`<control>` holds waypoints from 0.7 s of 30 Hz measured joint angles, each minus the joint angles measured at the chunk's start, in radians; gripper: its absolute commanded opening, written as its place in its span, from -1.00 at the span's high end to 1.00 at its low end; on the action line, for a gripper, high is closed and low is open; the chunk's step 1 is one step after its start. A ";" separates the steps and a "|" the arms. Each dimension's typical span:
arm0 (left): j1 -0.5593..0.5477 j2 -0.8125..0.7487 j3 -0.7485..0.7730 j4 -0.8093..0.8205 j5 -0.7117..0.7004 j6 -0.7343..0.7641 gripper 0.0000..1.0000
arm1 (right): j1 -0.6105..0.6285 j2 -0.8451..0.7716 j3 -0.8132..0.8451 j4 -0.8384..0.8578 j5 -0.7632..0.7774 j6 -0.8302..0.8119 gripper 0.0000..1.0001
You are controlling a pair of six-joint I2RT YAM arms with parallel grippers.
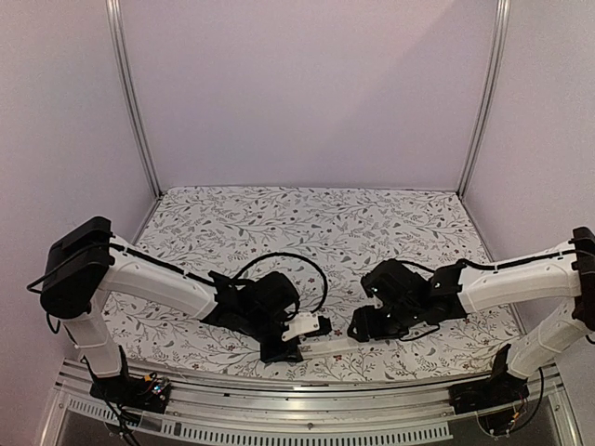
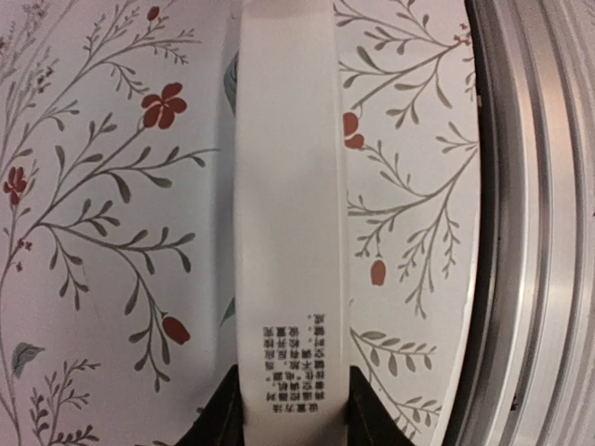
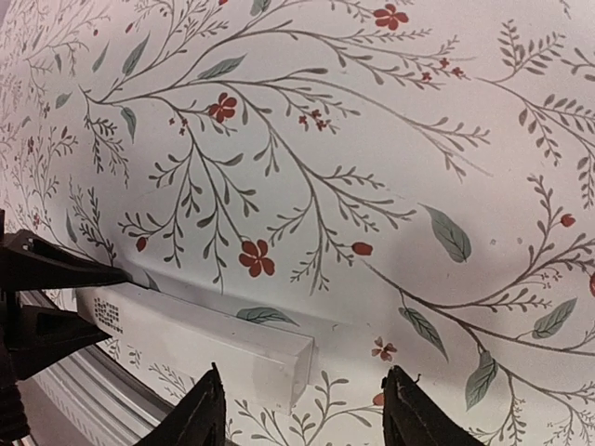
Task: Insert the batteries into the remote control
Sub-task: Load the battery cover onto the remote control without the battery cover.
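Note:
The remote control (image 2: 288, 186) is a slim white bar with small printed text near one end. It lies on the floral cloth close to the table's front edge. My left gripper (image 2: 290, 401) is shut on its printed end, one black finger on each long side. In the top view the remote (image 1: 332, 347) stretches between my left gripper (image 1: 296, 349) and my right gripper (image 1: 361, 331). In the right wrist view my right gripper (image 3: 302, 409) is open and empty, with the remote's far end (image 3: 214, 344) just inside its left finger (image 3: 203, 413). No batteries are in view.
A metal rail (image 2: 530, 232) runs along the table's front edge right beside the remote, and also shows in the top view (image 1: 307, 390). The floral cloth (image 1: 307, 223) covers the table to the back wall. Cables loop off both wrists.

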 measured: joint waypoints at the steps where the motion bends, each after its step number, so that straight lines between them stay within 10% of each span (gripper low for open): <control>1: 0.000 0.000 0.000 0.000 0.000 0.000 0.54 | -0.003 -0.015 0.000 -0.011 0.006 -0.005 0.28; 5: 0.000 0.000 0.000 0.000 0.001 0.000 0.55 | -0.028 -0.091 -0.010 -0.054 0.036 0.010 1.00; 21: 0.000 0.006 0.008 -0.003 0.000 0.000 0.66 | 0.053 0.201 0.150 -0.182 0.080 0.062 1.00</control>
